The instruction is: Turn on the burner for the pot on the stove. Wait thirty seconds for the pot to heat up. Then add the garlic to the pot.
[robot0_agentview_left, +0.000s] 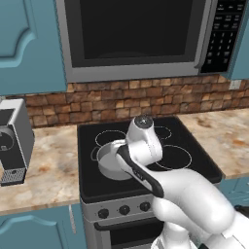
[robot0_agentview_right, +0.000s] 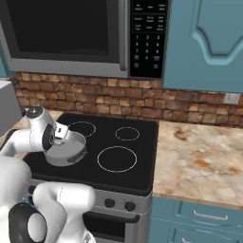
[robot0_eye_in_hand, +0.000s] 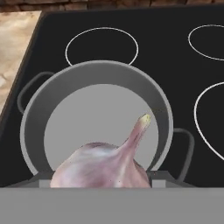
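Observation:
The garlic (robot0_eye_in_hand: pixel 105 164), a pale pinkish-white bulb with a pointed tip, fills the bottom of the hand view. My gripper (robot0_eye_in_hand: pixel 103 180) is shut on it, one finger on each side of the bulb. Straight below sits the wide grey pot (robot0_eye_in_hand: pixel 92 70), with loop handles on both sides and nothing inside it. The pot (robot0_agentview_left: pixel 108 164) stands on the front left ring of the black glass stove (robot0_agentview_left: pixel 194 163), and my arm reaches over it from the front. From the right base view my hand hovers just over the pot (robot0_agentview_right: pixel 71 153) on the stove (robot0_agentview_right: pixel 140 159).
Black knobs (robot0_agentview_left: pixel 124 210) line the stove's silver front. A microwave (robot0_agentview_left: pixel 141 34) hangs above the cooktop. A white appliance (robot0_agentview_left: pixel 12 141) stands on the left counter. Marbled counter (robot0_agentview_right: pixel 199 161) stretches to the stove's right, with a brick wall behind.

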You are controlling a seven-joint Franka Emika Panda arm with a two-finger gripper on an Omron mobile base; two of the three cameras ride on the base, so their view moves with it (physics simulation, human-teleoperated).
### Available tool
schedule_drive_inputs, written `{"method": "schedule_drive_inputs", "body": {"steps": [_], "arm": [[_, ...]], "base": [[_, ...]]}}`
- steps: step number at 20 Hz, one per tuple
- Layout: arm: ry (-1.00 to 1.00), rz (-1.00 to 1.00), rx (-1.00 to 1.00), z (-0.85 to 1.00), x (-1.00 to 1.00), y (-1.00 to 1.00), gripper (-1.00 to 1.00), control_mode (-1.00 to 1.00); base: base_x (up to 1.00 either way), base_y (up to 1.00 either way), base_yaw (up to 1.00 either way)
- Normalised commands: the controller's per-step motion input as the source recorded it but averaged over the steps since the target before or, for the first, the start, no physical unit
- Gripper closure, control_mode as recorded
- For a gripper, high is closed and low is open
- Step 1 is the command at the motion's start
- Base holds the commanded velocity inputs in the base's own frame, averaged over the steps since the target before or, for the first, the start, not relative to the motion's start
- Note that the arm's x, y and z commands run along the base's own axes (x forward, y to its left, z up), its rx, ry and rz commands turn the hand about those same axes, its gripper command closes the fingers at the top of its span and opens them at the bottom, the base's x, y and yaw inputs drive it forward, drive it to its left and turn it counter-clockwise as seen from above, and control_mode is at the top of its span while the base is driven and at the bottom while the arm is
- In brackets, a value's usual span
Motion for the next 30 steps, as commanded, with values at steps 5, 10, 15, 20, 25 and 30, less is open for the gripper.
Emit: {"method": "schedule_drive_inputs", "body": {"steps": [5,10,15,20,25,30], "arm": [[0.0,0.0,0.0,-0.37,0.13,0.1,1.0,-1.0],[0.0,0.0,0.01,-0.39,0.08,0.05,1.0,-1.0],[0.01,0.0,0.01,-0.05,0.3,0.0,1.0,-1.0],[0.0,0.0,0.0,-0.12,0.4,0.02,1.0,-1.0],[0.0,0.0,0.0,-0.35,0.24,0.17,1.0,-1.0],[0.01,0.0,0.0,-0.19,0.26,0.03,1.0,-1.0]], "base": [[0.0,0.0,0.0],[0.0,0.0,0.0],[0.0,0.0,0.0],[0.0,0.0,0.0],[0.0,0.0,0.0],[0.0,0.0,0.0]]}}
